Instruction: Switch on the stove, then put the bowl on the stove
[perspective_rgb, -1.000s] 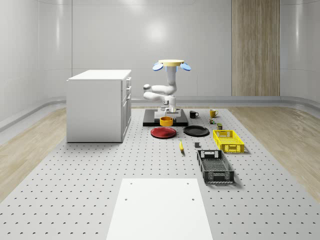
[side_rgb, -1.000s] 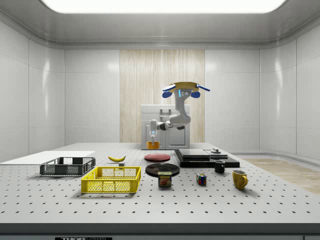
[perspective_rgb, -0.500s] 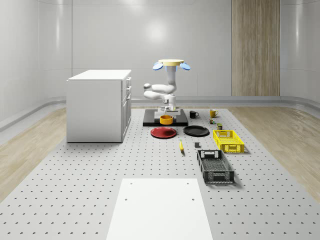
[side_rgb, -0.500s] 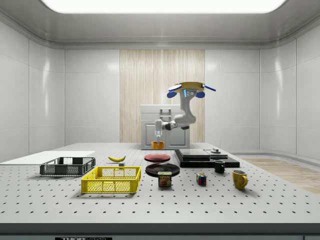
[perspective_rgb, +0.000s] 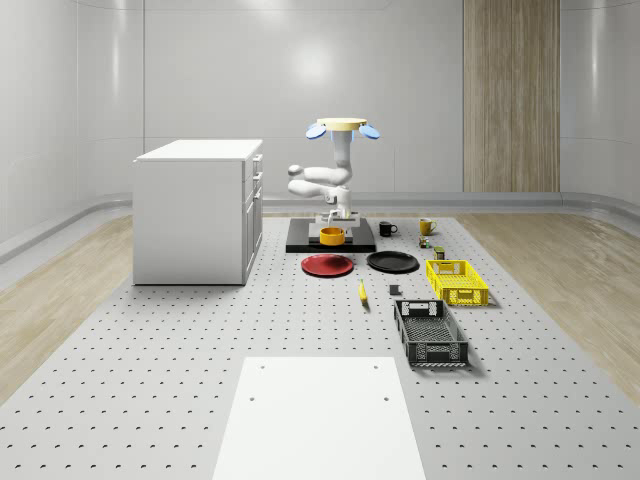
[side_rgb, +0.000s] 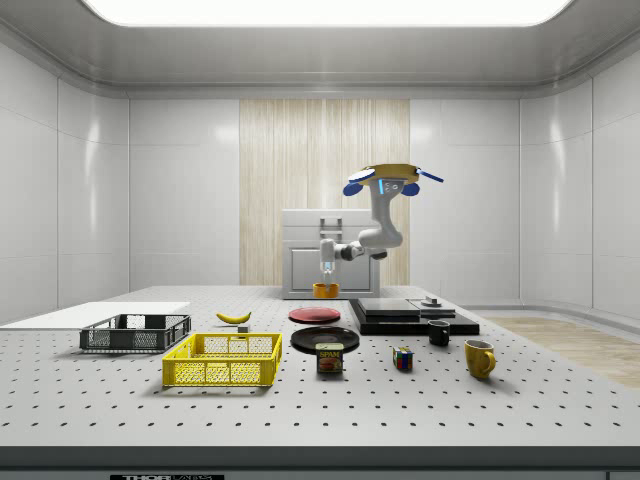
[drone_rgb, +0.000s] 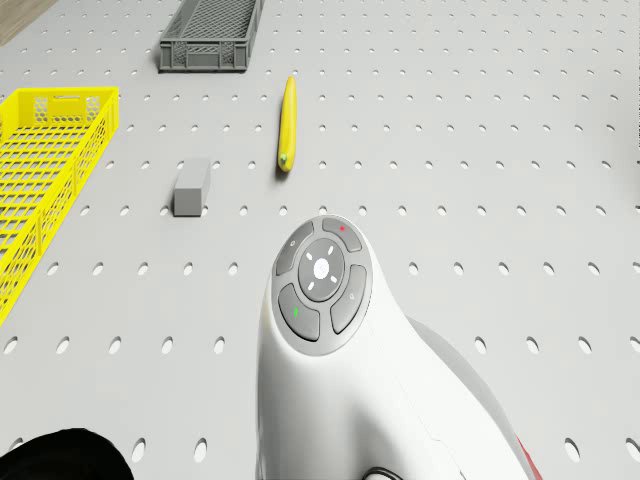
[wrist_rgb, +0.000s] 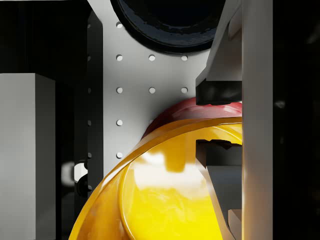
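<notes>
**Carrying the bowl to the stove**

I have the end effector (side_rgb: 327, 272) clamped on the bowl's (side_rgb: 326, 290) rim, one finger inside and one outside in the wrist view. The bowl hangs clear of the table (perspective_rgb: 200, 330), above the red plate's side nearest the stove; the stove's middle lies beyond it. The drone (perspective_rgb: 343, 127) hovers over the stove, with the arm (perspective_rgb: 318, 182) folded out and the wrist pointing straight down.

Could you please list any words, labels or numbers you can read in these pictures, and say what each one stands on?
"SPAM": on the can on the table, beside the yellow crate.
White lettering on a dark strip at the table's front edge in the side view: too small to read.
Nothing else readable.
</notes>
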